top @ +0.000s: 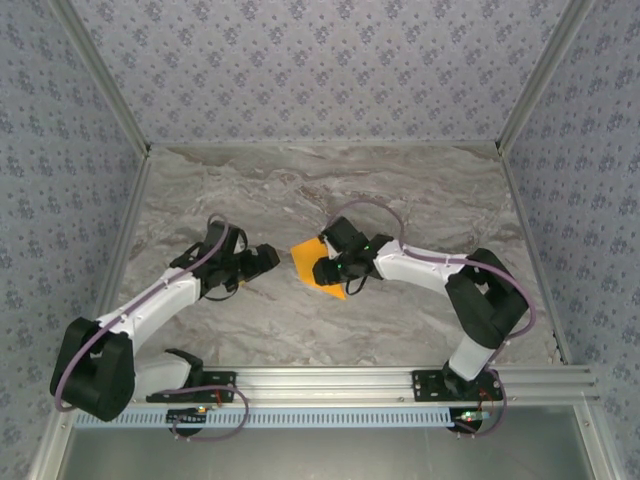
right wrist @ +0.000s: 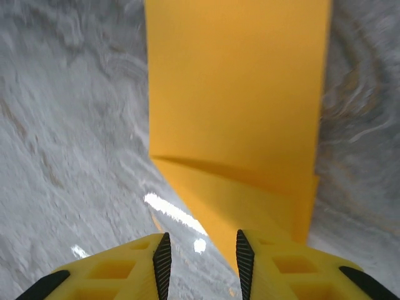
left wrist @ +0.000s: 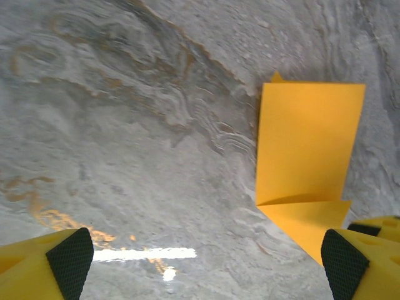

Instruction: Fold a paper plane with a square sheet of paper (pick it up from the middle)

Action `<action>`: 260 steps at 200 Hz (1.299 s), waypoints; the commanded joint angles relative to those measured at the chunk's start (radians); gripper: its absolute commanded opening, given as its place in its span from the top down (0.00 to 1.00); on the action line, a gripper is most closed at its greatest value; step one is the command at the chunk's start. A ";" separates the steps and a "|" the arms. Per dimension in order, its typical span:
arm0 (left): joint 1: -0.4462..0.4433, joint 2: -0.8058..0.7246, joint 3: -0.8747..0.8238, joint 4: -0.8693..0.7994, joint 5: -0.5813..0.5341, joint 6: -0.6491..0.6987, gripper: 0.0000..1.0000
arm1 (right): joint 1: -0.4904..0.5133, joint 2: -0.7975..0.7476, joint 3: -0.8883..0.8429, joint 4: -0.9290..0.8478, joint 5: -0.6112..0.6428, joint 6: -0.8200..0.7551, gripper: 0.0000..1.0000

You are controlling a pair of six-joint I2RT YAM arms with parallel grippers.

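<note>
The orange sheet of paper (top: 308, 258) lies folded on the marble table, a tall rectangle with a slanted flap at its near end (left wrist: 306, 137) (right wrist: 237, 94). My right gripper (top: 328, 270) (right wrist: 201, 262) hovers over that near end. Its jaws stand a narrow gap apart with bare table between them, and the flap's tip runs under the right finger (right wrist: 245, 256). My left gripper (top: 268, 258) (left wrist: 206, 262) is wide open just left of the paper, with nothing between its fingers; its right fingertip (left wrist: 342, 262) sits by the flap's edge.
The marble table (top: 400, 190) is walled by patterned panels at the back and sides. An aluminium rail (top: 350, 380) carrying both arm bases runs along the near edge.
</note>
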 commanded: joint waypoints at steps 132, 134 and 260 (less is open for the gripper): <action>-0.123 0.233 -0.003 0.333 0.194 -0.281 0.18 | -0.135 0.110 -0.108 0.166 -0.116 0.186 0.70; -0.123 0.236 -0.002 0.336 0.195 -0.283 0.18 | -0.136 0.110 -0.110 0.168 -0.118 0.188 0.70; -0.158 0.355 0.057 0.369 0.202 -0.319 0.49 | -0.158 0.118 -0.129 0.164 -0.134 0.179 0.82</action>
